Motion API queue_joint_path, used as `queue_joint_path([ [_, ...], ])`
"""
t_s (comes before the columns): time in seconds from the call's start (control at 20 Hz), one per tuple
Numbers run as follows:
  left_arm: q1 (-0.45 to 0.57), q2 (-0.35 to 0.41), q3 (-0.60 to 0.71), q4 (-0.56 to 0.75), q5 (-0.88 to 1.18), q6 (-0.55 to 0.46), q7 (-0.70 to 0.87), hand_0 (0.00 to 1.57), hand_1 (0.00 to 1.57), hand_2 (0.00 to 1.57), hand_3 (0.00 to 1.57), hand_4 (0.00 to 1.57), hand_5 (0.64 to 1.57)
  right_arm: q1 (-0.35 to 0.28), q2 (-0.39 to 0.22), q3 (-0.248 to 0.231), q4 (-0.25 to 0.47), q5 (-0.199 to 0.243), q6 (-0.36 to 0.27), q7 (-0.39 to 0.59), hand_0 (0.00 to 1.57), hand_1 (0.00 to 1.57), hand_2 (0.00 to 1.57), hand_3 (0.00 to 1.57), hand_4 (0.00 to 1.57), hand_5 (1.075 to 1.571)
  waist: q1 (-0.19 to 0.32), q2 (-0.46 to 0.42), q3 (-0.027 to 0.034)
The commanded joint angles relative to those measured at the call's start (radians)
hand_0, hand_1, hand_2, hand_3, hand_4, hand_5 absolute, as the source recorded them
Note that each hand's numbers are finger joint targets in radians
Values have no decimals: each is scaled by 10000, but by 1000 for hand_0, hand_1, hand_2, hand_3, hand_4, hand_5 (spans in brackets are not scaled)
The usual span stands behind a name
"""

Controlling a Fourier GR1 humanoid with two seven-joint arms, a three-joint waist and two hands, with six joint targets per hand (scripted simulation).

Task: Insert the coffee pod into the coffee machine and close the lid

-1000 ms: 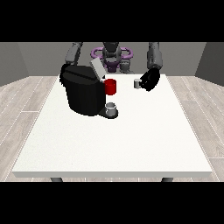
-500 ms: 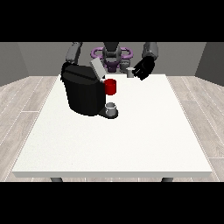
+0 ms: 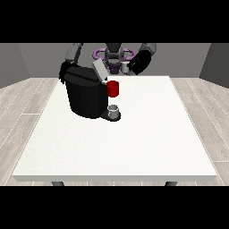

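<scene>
Small pale coffee pod (image 3: 125, 68) held aloft, apparently pinched, by robot hand at view's right (image 3: 138, 63), right of black coffee machine (image 3: 86, 95) with raised grey lid (image 3: 99, 70) on white surface (image 3: 134, 138). Insertion, lid closing remaining.

Bare room: white table (image 3: 134, 147), plank floor (image 3: 27, 96)

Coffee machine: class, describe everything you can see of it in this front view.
The coffee machine is a rounded black body standing upright on the white table, towards its far left part. Its grey lid tilts up, open. A red part juts from its front above a small grey cup on its base.
</scene>
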Motion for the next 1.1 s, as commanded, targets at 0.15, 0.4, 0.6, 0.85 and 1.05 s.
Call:
queue_joint_path([
  [0.15, -710, 554, 619, 331, 239, -112, 194, 1500, 1500, 1467, 1248, 622, 1571, -286, 114, 385, -929, -68, 143, 750, 0, 0, 0, 0, 192, 1571, -700, 426, -3],
  [0.4, -1311, 446, 913, 292, 241, 715, 415, 1360, 1360, 1424, 1357, 614, 1571, -256, -190, 20, -386, -320, 789, -817, 0, 0, 0, 0, 232, 1571, -1017, 1604, 2],
  [0.6, -2015, 1235, 1419, 899, 451, 448, 471, 1436, 1436, 1456, 1327, 621, 1571, -664, -142, 395, -1013, -197, 850, -330, 0, 0, 0, 0, 122, 1571, -1404, 1968, -1],
  [0.85, -2619, 913, 1572, 767, 723, 591, 927, 1489, 1489, 1476, 1411, 599, 1571, -1138, -599, 51, -257, -514, 1586, -754, 0, 0, 0, 0, 0, 1571, -1135, 2281, 4],
  [1.05, -3166, 1116, 1741, 851, 814, 652, 1098, 1452, 1452, 1483, 1390, 595, 1571, -1115, -152, 323, 181, -158, 1358, -1560, 0, 0, 0, 0, 183, 1571, -1169, 2849, 6],
])
